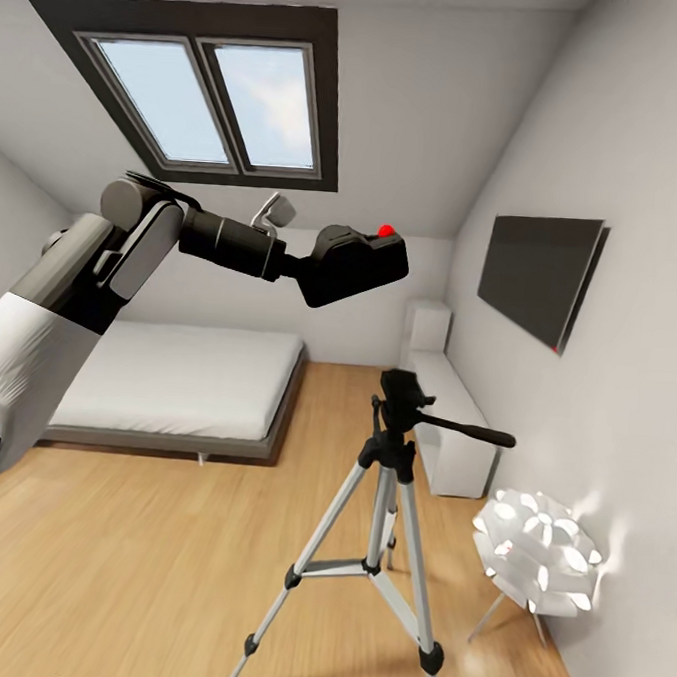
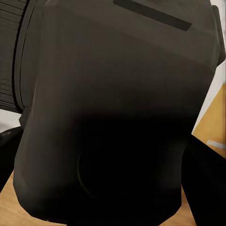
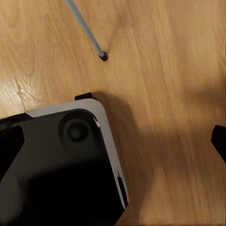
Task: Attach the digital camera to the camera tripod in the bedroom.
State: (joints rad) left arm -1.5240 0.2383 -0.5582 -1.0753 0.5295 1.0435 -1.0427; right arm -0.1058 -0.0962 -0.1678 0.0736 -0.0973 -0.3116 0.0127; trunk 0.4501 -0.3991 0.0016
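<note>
The black digital camera (image 1: 368,260), red button (image 1: 386,230) on top, is held high in the air with my left gripper (image 1: 327,273) shut on it. Its dark body (image 2: 113,94) crowds the left wrist view, a finger (image 2: 205,183) showing beside it. The camera tripod (image 1: 397,452) stands on the wood floor below and slightly right of the camera, its black pan head (image 1: 403,393) bare and the handle (image 1: 468,430) pointing right. One tripod leg and foot (image 3: 103,57) appear in the right wrist view. My right gripper (image 3: 113,141) hangs low over the floor, one fingertip (image 3: 219,140) at the picture's edge, nothing between the fingers.
A grey-framed bed (image 1: 176,379) lies at the back left. A white shelf unit (image 1: 455,406) runs along the right wall under the TV (image 1: 538,276). A white petal lamp (image 1: 536,551) stands right of the tripod. My own base (image 3: 56,165) sits close to the tripod foot.
</note>
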